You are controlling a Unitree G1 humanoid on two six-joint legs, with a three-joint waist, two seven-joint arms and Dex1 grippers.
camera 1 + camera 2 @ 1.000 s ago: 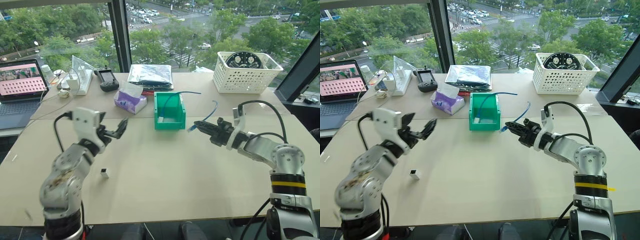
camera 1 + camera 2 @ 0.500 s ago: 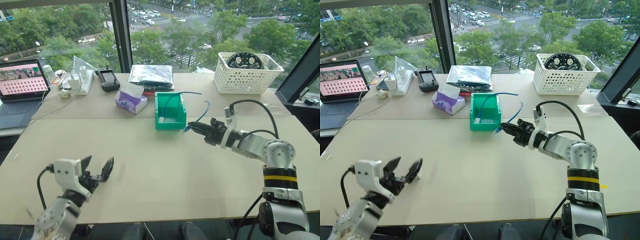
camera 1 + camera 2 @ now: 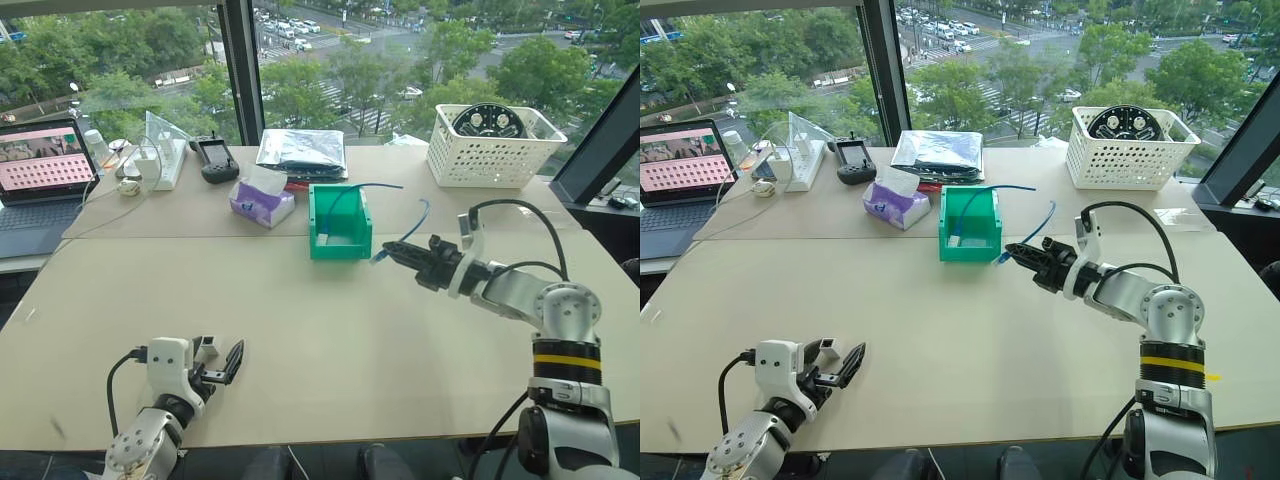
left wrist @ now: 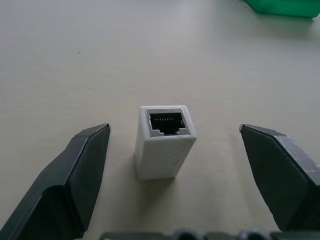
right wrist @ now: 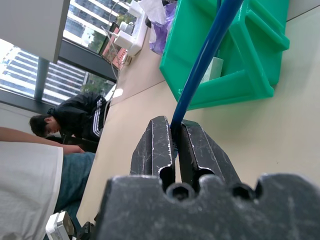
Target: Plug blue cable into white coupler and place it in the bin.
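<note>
Now my left gripper (image 4: 175,150), jaws apart, straddles the small white boxy plastic coupler (image 4: 164,140) upright near the desk's front edge, socket upward; my right gripper (image 3: 395,255) pinches the thin blue cable (image 3: 414,222).

head cams look down over the table (image 3: 330,330); wrist cams sit close, both catching the green bin (image 5: 235,60)
</note>
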